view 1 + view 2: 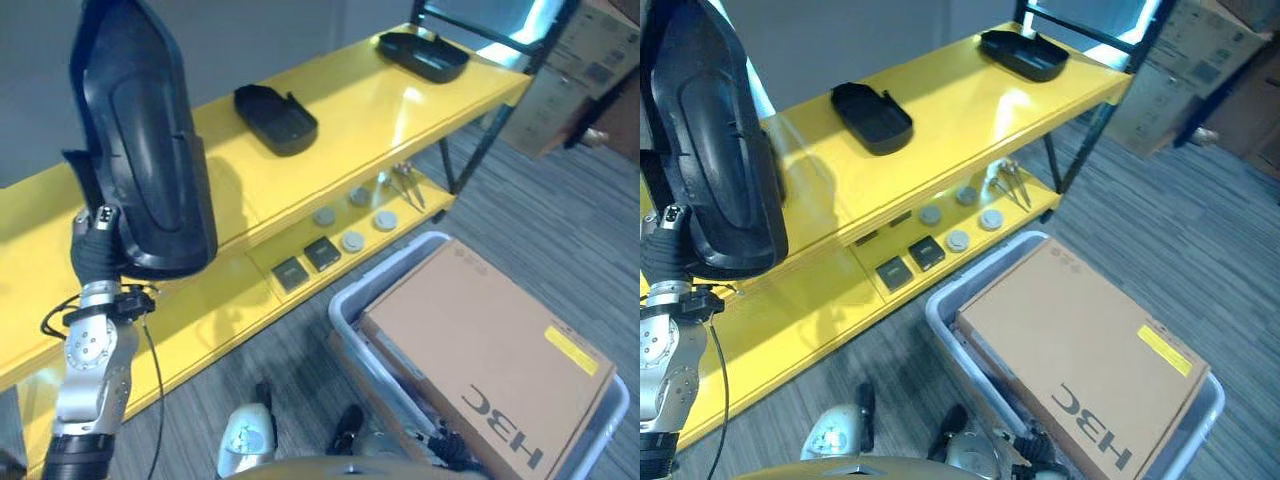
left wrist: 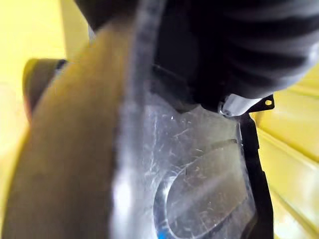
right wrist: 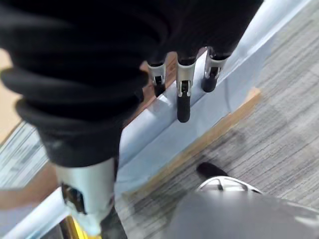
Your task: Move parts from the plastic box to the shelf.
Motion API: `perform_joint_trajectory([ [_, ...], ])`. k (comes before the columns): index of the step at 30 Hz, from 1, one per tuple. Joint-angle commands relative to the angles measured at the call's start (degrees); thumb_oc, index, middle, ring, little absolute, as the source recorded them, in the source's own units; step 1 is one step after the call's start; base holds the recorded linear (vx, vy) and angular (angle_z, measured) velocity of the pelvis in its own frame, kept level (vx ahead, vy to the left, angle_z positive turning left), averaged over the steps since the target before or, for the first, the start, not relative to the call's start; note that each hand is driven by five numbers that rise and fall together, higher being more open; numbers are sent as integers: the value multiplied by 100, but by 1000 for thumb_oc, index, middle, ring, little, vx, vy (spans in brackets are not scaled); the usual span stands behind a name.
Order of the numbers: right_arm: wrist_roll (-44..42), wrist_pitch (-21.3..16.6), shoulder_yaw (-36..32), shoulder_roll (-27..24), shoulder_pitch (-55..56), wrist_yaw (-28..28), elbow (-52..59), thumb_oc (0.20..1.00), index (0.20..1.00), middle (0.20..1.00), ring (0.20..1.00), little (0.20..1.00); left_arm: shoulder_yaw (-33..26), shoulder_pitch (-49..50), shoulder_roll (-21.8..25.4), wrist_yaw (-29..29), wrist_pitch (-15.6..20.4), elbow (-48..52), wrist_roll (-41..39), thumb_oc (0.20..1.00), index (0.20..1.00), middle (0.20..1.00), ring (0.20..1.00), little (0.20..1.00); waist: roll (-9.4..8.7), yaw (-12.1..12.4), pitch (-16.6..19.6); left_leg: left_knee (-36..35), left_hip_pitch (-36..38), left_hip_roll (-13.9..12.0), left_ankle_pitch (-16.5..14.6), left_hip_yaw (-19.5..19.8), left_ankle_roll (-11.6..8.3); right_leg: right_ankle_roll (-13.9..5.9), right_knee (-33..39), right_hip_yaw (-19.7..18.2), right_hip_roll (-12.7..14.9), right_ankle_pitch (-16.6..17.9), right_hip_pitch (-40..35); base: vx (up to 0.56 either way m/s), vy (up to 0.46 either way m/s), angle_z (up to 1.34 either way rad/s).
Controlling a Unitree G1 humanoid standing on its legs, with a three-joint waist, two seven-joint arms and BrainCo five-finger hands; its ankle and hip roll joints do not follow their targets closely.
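Black moulded part (image 1: 140, 140) raised upright above left hand (image 1: 97, 245), gripped at its lower end; best tilted flat, lowered gently onto yellow shelf (image 1: 390, 105) just ahead. Right hand (image 3: 182, 84) hanging loose-fingered over plastic box (image 3: 209, 117).

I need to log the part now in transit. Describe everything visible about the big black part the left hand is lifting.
The black part is a long, rounded, shell-like piece that looks like moulded plastic, with a raised rim around a shallow hollow. It stands nearly upright, narrow end up, above the yellow shelf at its left stretch. The left hand carries it from below at its lower end.
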State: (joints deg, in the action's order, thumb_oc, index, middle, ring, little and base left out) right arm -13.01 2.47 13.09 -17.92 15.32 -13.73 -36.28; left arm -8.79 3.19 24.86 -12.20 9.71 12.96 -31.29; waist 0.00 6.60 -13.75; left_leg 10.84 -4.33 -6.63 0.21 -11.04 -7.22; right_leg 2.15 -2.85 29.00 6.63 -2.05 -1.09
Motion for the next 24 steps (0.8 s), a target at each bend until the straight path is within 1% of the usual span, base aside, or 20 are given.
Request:
perform_joint_trajectory([
  [1, 149, -196, 90, -80, -377, -48, -43, 1000, 1000, 1000, 1000, 1000, -271, -34, 132, 6, 423, 679, 48, 200, 200, 200, 200, 200, 23, 102, 393, -287, -220, -37, 342, -226, 36, -756, 177, -374, -91, -17, -436, -44, 140, 55],
  [2, 100, -190, 102, -72, -396, -84, -60, 1000, 1000, 1000, 1000, 1000, -248, -44, 129, 40, 422, 681, 42, 200, 200, 200, 200, 200, 39, 103, 401, -355, -189, -38, 363, -293, 32, -774, 188, -339, -82, -2, -445, -17, 209, 81],
  [3, 24, -111, 156, -43, -479, -172, -130, 1000, 1000, 1000, 1000, 1000, -189, -80, 143, 80, 412, 658, -40, 200, 200, 200, 200, 200, 92, 92, 440, -648, -49, -25, 430, -529, 41, -824, 216, -216, -38, 39, -490, 8, 171, 91],
  [5, 75, -23, 184, -27, -527, -161, -164, 1000, 1000, 1000, 1000, 1000, -188, -92, 147, 13, 391, 632, 0, 200, 200, 200, 200, 200, 110, 99, 464, -800, 44, 30, 413, -569, 80, -860, 211, -191, -4, 53, -507, 28, 203, 109],
  [8, 244, 109, 219, 46, -613, -108, -336, 1000, 1000, 1000, 1000, 1000, -264, -4, 158, -123, 229, 627, 39, 200, 200, 200, 200, 200, 140, 184, 521, -1108, 260, 273, 356, -401, 206, -945, 153, -257, 66, 46, -520, 57, 246, 88],
  [13, 283, 244, 147, 69, -615, -50, -519, 1000, 1000, 1000, 1000, 1000, -430, 196, 175, -95, 129, 490, -76, 200, 200, 200, 200, 200, 132, 299, 574, -1245, 419, 529, 212, -269, 396, -1064, -102, -322, 244, -34, -490, 40, 225, 2],
  [15, 202, 288, 82, 72, -651, -26, -640, 1000, 1000, 1000, 1000, 1000, -478, 218, 211, -125, 128, 394, -124, 200, 200, 200, 200, 200, 141, 332, 582, -1220, 451, 616, 137, -214, 523, -1121, -448, -379, 375, -154, -410, 36, 261, 6],
  [17, 166, 301, 25, 72, -662, 37, -696, 1000, 1000, 1000, 1000, 1000, -474, 175, 255, -152, 146, 288, -118, 200, 200, 200, 200, 200, 165, 310, 564, -1172, 450, 690, 76, -205, 654, -1185, -873, -480, 514, -215, -290, 16, 216, 2],
  [19, 183, 271, -15, 87, -651, 65, -736, 1000, 1000, 1000, 1000, 1000, -385, 70, 288, -192, 166, 169, -126, 200, 200, 200, 200, 200, 190, 247, 518, -1110, 435, 802, -15, -132, 811, -1257, -1591, -701, 739, -88, 9, 15, 235, 2],
  [20, 178, 259, -39, 97, -625, 87, -726, 1000, 1000, 1000, 1000, 1000, -308, 17, 306, -239, 197, 109, -97, 200, 200, 200, 200, 200, 211, 172, 462, -1086, 451, 878, -80, -46, 896, -1284, -2041, -908, 801, 21, 227, -47, 235, 12],
  [21, 167, 257, -60, 99, -624, 115, -711, 1000, 1000, 1000, 1000, 1000, -256, -29, 330, -274, 217, 74, -90, 200, 200, 200, 200, 200, 257, 97, 409, -1076, 424, 877, -6, -46, 981, -1191, -2331, -1071, 742, 180, 455, -50, 159, 23],
  [22, 131, 247, -76, 87, -625, 142, -706, 1000, 1000, 1000, 1000, 1000, -163, -106, 355, -292, 226, 36, -100, 200, 200, 200, 200, 200, 251, -26, 360, -1083, 448, 940, -26, 86, 999, -1179, -2377, -1365, 519, 190, 647, -42, 65, 49],
  [23, 99, 219, -79, 55, -626, 199, -711, 1000, 1000, 1000, 1000, 1000, -45, -197, 373, -320, 248, -12, -103, 200, 200, 200, 200, 200, 220, -196, 293, -1090, 508, 1014, -44, 248, 999, -1182, -2227, -1574, 242, 249, 813, 45, -6, 58],
  [24, 80, 189, -90, 34, -621, 243, -719, 1000, 1000, 1000, 1000, 1000, 23, -260, 356, -350, 236, -21, -66, 200, 200, 200, 200, 200, 179, -302, 256, -1091, 562, 1067, -69, 311, 991, -1180, -2036, -1680, 83, 320, 917, 65, -46, 57],
])
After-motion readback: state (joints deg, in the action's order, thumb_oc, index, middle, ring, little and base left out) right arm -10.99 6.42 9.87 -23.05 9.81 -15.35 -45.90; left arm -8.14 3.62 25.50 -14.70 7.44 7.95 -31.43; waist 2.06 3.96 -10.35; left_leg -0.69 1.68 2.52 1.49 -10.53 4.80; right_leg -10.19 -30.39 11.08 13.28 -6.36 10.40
